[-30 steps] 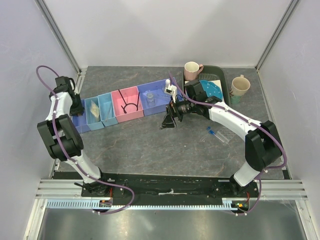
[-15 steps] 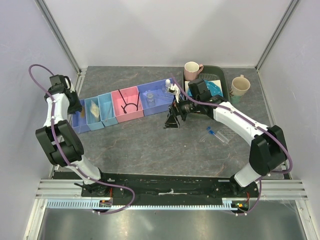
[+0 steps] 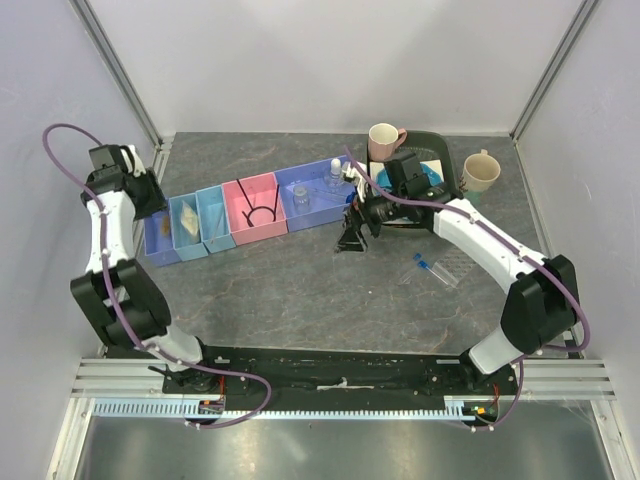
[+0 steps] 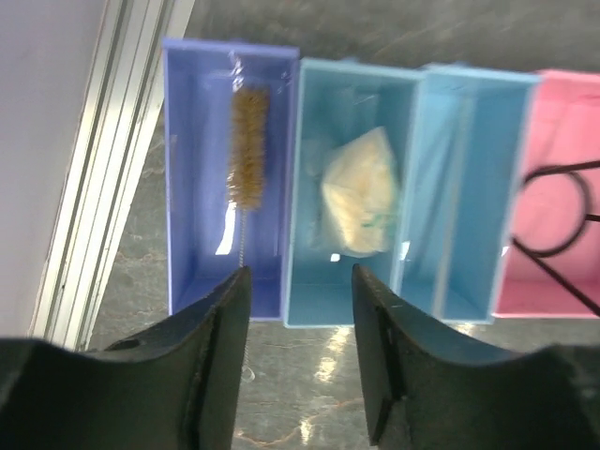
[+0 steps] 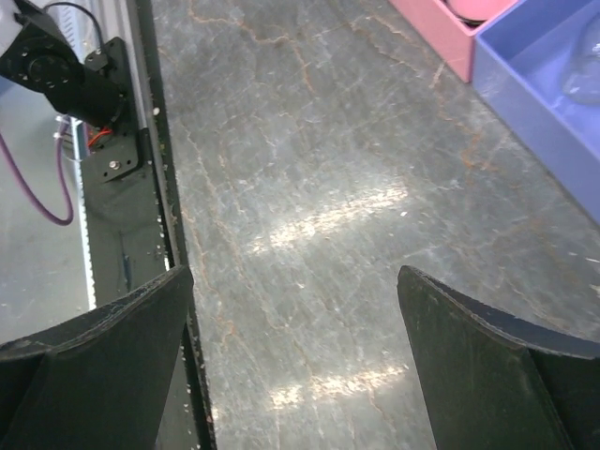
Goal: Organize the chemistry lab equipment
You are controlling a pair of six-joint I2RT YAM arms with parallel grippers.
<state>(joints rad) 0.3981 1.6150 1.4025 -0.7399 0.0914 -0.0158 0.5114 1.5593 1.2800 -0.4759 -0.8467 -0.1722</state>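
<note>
A row of coloured bins (image 3: 240, 212) crosses the table. The left wrist view shows a brown brush (image 4: 248, 141) in the dark blue bin, a small clear bag (image 4: 361, 192) in a light blue bin, and the black wire loop (image 4: 553, 216) in the pink bin. The clear beaker (image 3: 303, 198) and white-capped bottle (image 3: 335, 182) stand in the purple bin. A blue-capped vial (image 3: 421, 263) and a clear tube piece (image 3: 446, 273) lie on the table at the right. My left gripper (image 3: 152, 200) (image 4: 300, 274) is open and empty by the dark blue bin. My right gripper (image 3: 350, 240) (image 5: 292, 281) is open and empty over bare table.
Two mugs (image 3: 383, 137) (image 3: 480, 172) flank a dark tray holding the blue dotted plate (image 3: 420, 178) at the back right. The enclosure walls stand close on the left and right. The arm-base rail (image 5: 103, 103) shows in the right wrist view.
My left gripper has risen, still by the dark blue bin. My right gripper has shifted a little right, away from the purple bin. The left has opened wider; the right stays open.
</note>
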